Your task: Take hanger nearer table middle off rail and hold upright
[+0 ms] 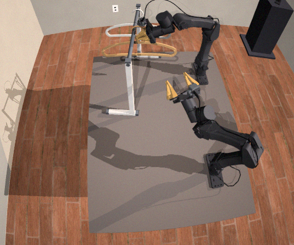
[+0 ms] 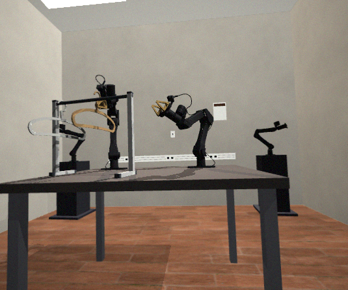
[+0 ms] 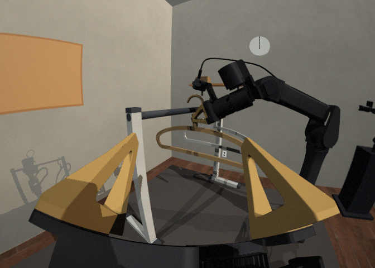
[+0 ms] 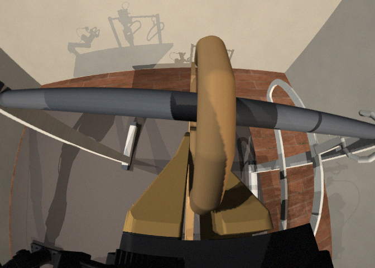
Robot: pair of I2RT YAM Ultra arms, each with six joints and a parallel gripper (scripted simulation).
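The wooden hanger [image 1: 139, 50] is the one nearer the table's middle. Its hook [image 4: 213, 123] still arches over the dark rail [image 4: 121, 103] of the rack, and the top of the arch stands a little above the rail. My right gripper [image 4: 193, 137] is shut on the hanger's thin neck just below the rail; it also shows in the top view [image 1: 143, 34] and in the left wrist view [image 3: 198, 116]. The pale hanger [image 1: 118, 28] hangs farther along the rail, near the far post. My left gripper [image 1: 179, 83] is open and empty, in the air well away from the rack.
The rack stands upright on white posts, with its near foot [image 1: 121, 112] on the table and its far foot [image 1: 143, 57] at the table's edge. A black pedestal [image 1: 267, 27] stands on the floor beyond the right arm's base.
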